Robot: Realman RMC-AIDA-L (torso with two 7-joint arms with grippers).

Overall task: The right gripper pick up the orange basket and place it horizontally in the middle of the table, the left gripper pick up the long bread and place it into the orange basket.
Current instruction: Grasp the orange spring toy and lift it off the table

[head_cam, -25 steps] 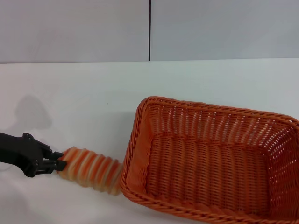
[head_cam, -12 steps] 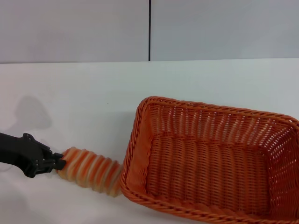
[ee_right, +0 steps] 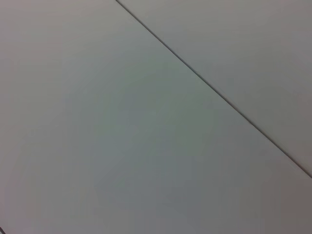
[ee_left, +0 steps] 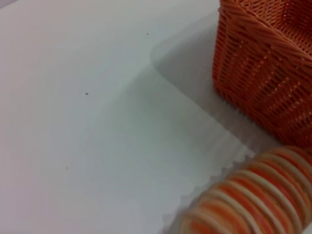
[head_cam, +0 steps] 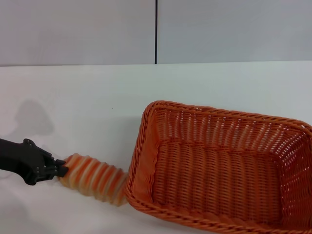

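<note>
- Left gripper [head_cam: 59, 169] sits low at the near left of the table [head_cam: 97, 107], arm coming in from the left edge angled steeply down toward the tip.
- Its jaws are clamped on the left end of the long bread [head_cam: 95, 178]; the tips bite right at the loaf's end.
- Long bread lies ribbed side up, orange and cream stripes showing, running from the claw rightward and slightly toward the near edge. Its right end touches the orange basket's near-left corner, outside the basket.
- Left wrist view: striped long bread [ee_left: 248, 200] close to the camera, orange basket [ee_left: 265, 68] wall just beyond it, bare table [ee_left: 87, 122] elsewhere. No fingers in that view.
- Orange basket [head_cam: 219, 165] sits upright on the near right of the table, skewed, long axis running left to right, nothing inside. Right edge cut off by the frame.
- Right gripper: not in any view; right wrist view shows only a plain grey surface with one thin dark line [ee_right: 214, 90].
- Far back: grey wall [head_cam: 78, 29] with a vertical dark seam [head_cam: 156, 31].
</note>
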